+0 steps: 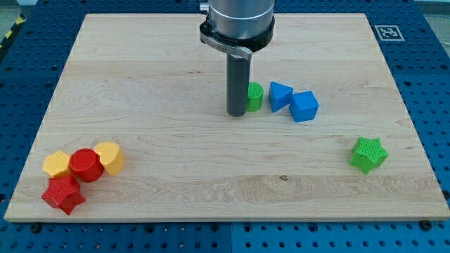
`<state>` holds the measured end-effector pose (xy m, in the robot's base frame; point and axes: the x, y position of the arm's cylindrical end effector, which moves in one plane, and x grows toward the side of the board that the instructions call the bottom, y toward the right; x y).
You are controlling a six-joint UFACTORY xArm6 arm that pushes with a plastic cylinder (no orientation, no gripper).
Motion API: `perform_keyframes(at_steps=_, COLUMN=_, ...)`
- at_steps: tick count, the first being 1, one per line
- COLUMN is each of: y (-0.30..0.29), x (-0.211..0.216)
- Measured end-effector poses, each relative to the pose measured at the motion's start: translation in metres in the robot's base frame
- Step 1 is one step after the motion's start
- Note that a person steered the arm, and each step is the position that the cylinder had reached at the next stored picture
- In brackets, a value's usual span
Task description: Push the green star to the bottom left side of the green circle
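Observation:
The green star (368, 154) lies near the view's right edge of the wooden board, low down. The green circle (254, 96) stands near the board's middle, partly hidden behind my rod. My tip (235, 113) rests on the board just left of the green circle, touching or almost touching it. The star is far to the right of and below the circle and my tip.
A blue triangle (280, 95) and a blue cube (304, 107) sit just right of the green circle. At the bottom left are a yellow hexagon (57, 164), a red circle (86, 165), a yellow block (110, 157) and a red star (63, 195). The board's edge (225, 219) runs along the bottom.

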<state>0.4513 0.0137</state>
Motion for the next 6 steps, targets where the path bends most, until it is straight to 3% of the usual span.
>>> perform_keyframes(at_steps=2, y=0.060, x=0.071)
perform_keyframes(at_steps=3, y=0.112, x=0.117)
perform_keyframes(at_steps=4, y=0.176, x=0.136)
perform_keyframes(at_steps=5, y=0.225, x=0.114)
perform_keyframes(at_steps=6, y=0.228, x=0.109)
